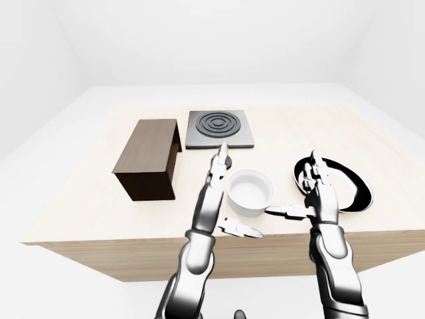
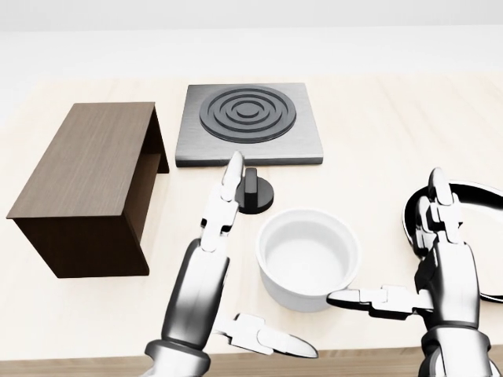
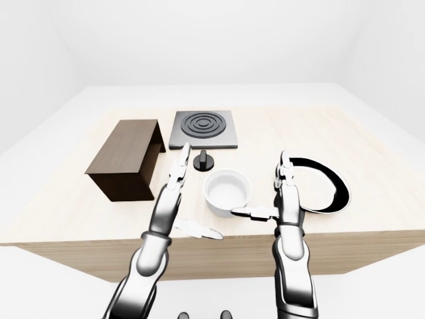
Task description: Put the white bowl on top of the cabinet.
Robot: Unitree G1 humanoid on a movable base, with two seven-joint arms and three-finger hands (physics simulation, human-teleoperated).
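Both hands are hovering spread open, gripping nothing: left hand (image 2: pixel 206 275) and right hand (image 2: pixel 444 271) are flanking the white bowl (image 2: pixel 308 257), which is sitting on the table (image 2: pixel 377 149); the cabinet (image 2: pixel 90 184) is lying farther left.

Bright, even light fills all three rendered views, with no visible lamp. Soft, faint shadows sit close under the dark brown wooden cabinet (image 2: pixel 82 184) and the round white ceramic bowl (image 2: pixel 308 258) on the pale wooden tabletop (image 2: pixel 377 133). Sharp highlights streak the chrome left hand (image 2: pixel 206 290) and right hand (image 2: pixel 440 279). Everything is in crisp focus, with no blur and straight edges out to the corners.
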